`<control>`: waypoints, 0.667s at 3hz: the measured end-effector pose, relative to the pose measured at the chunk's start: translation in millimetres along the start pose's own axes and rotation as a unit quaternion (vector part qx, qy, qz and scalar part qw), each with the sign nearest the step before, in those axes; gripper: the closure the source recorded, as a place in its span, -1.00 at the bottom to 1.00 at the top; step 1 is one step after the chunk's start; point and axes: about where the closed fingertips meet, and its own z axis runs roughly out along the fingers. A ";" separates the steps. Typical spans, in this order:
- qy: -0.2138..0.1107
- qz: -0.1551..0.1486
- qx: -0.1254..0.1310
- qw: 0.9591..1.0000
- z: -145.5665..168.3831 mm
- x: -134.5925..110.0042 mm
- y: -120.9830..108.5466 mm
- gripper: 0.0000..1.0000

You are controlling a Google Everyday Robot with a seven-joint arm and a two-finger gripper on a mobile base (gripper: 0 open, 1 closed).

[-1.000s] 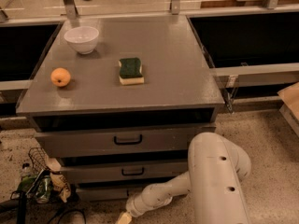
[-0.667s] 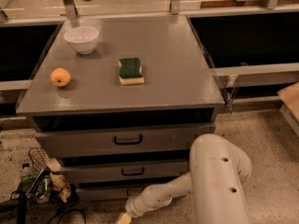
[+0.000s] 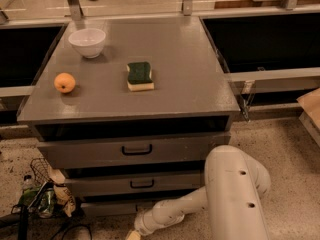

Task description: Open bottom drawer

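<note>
The grey cabinet (image 3: 165, 91) has three drawer fronts stacked at its front. The bottom drawer (image 3: 107, 207) is the lowest and slimmest grey front, just above the floor; only the left end of its handle shows, and my arm covers its right part. Above it are the mid-sized drawer (image 3: 100, 185) and the tall top drawer (image 3: 75, 154), each with a black handle. My white arm (image 3: 232, 189) bends down from the right. My gripper (image 3: 132, 233) is low at the frame's bottom edge, right in front of the bottom drawer, partly cut off.
On the cabinet top are a white bowl (image 3: 87, 42), an orange (image 3: 65, 82) and a green-and-yellow sponge (image 3: 139, 76). A wire basket (image 3: 41, 168) with bottles and bags sits on the floor at the left, with cables. Dark bins (image 3: 265, 39) flank the cabinet.
My arm's elbow has shifted very slightly to the right. The gripper stays low in front of the bottom drawer. The drawers look unmoved.
</note>
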 end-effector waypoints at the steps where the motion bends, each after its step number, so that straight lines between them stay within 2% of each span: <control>1: 0.039 -0.005 0.035 0.999 -10.3 9.3 -18.0 -1.00; 2: 0.039 -0.005 0.035 0.999 -10.3 9.3 -18.0 -1.00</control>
